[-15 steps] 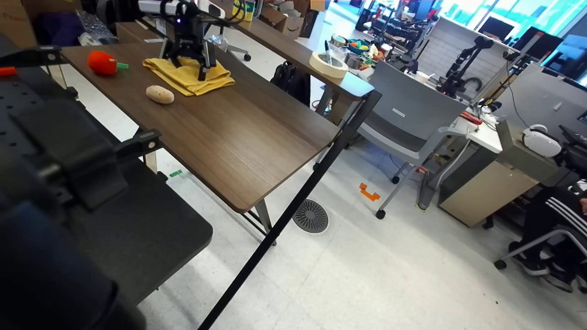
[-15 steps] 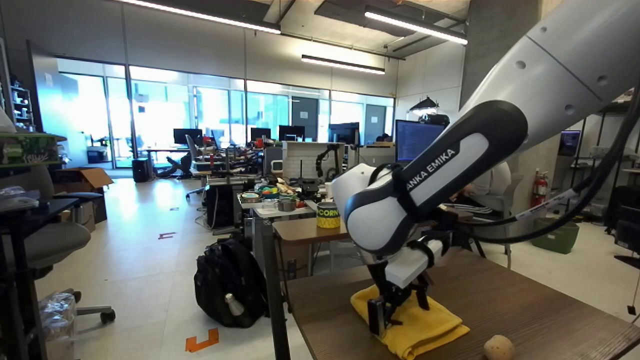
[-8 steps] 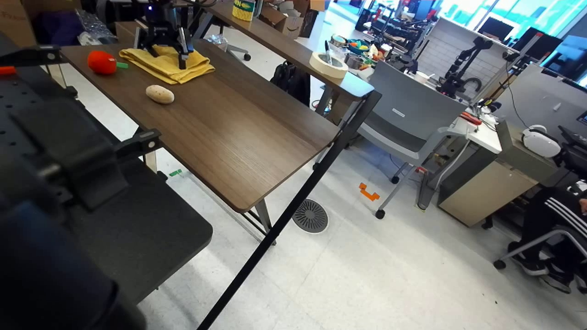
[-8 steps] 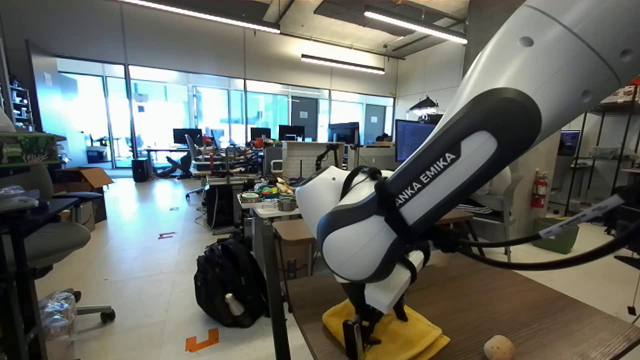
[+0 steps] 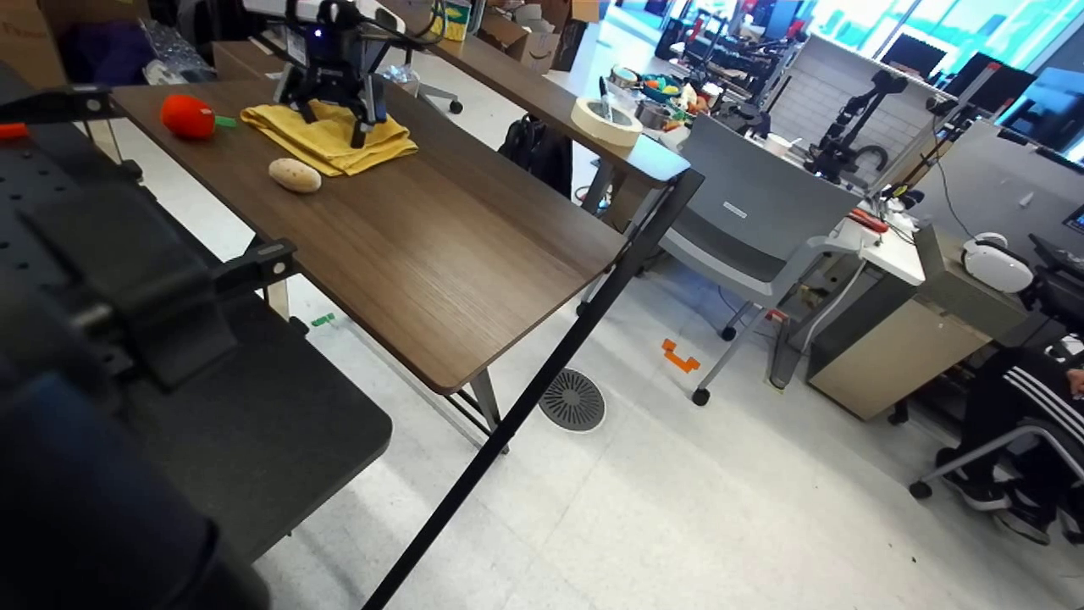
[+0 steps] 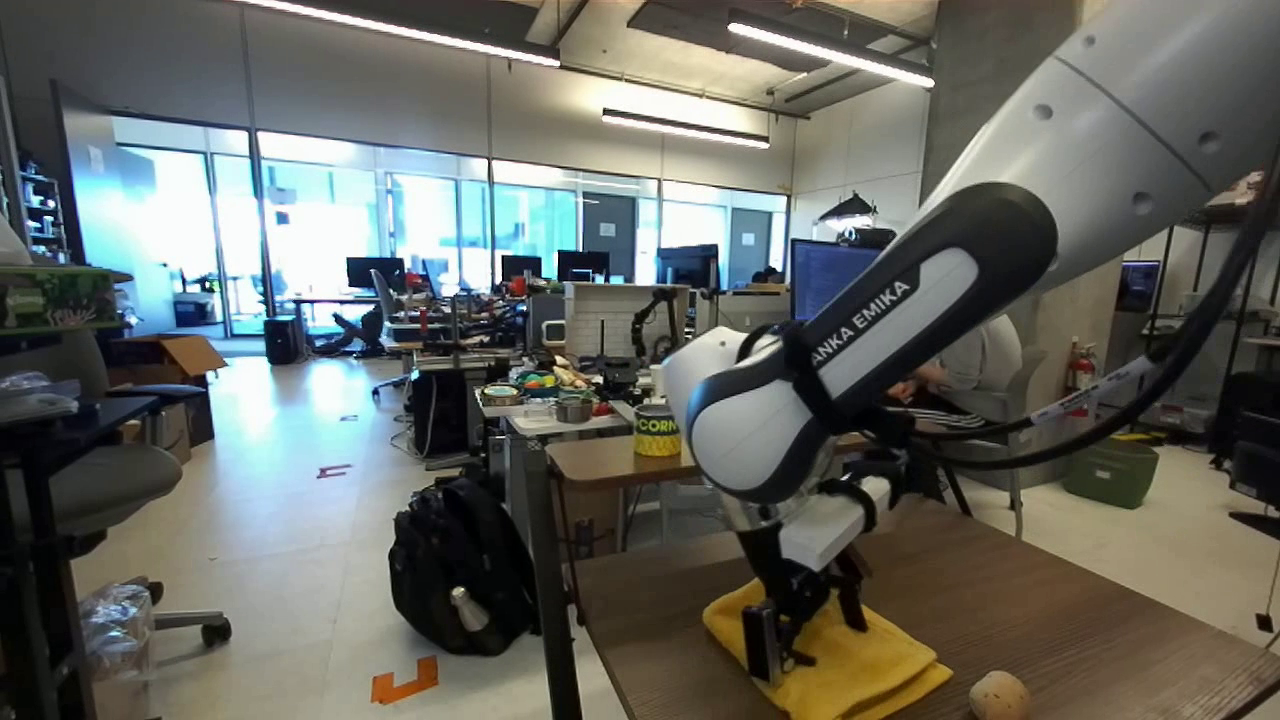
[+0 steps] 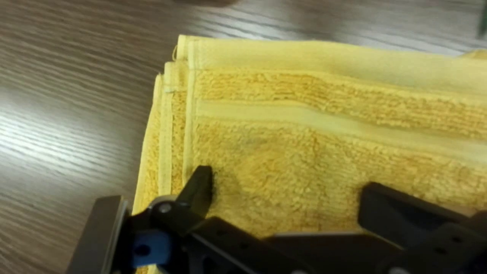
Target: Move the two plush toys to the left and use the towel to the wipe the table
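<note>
In an exterior view, one dark brown wood-grain table bears one beige oval plush toy, one red-orange round plush toy and, farther, one folded yellow terrycloth towel, touched by one black two-fingered gripper, spread wide.

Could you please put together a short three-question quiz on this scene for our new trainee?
1. Fill in the colour: the tool is over the ____ towel.
2. True or false: in an exterior view, the red-orange plush toy and the beige plush toy both rest on the table.
3. In the wrist view, how do the tool's jaws stand? A) shut together; B) apart; C) around a toy.

Key: 1. yellow; 2. true; 3. B.
</note>
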Controlling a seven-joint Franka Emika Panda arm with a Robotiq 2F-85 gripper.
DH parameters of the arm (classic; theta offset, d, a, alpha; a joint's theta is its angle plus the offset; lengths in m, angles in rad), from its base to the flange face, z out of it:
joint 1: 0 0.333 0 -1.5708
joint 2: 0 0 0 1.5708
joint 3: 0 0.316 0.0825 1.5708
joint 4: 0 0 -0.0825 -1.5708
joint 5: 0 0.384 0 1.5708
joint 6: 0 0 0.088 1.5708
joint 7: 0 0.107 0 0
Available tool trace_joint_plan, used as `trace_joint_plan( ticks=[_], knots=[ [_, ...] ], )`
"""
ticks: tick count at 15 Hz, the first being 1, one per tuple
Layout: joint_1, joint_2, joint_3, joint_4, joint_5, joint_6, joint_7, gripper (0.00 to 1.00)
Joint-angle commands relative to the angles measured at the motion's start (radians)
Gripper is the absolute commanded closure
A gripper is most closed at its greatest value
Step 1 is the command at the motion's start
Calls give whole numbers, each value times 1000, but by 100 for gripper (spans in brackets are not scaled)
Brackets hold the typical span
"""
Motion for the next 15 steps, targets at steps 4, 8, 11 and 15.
trace_joint_plan(
  ticks=[4,8,11,15],
  knots=[
    [-233,104,7,106,121,-143,27,0],
    [-263,38,2,62,145,-161,19,0],
    [-232,-44,-13,-77,128,49,96,0],
    [-169,-172,-31,-288,72,342,163,0]
  ],
)
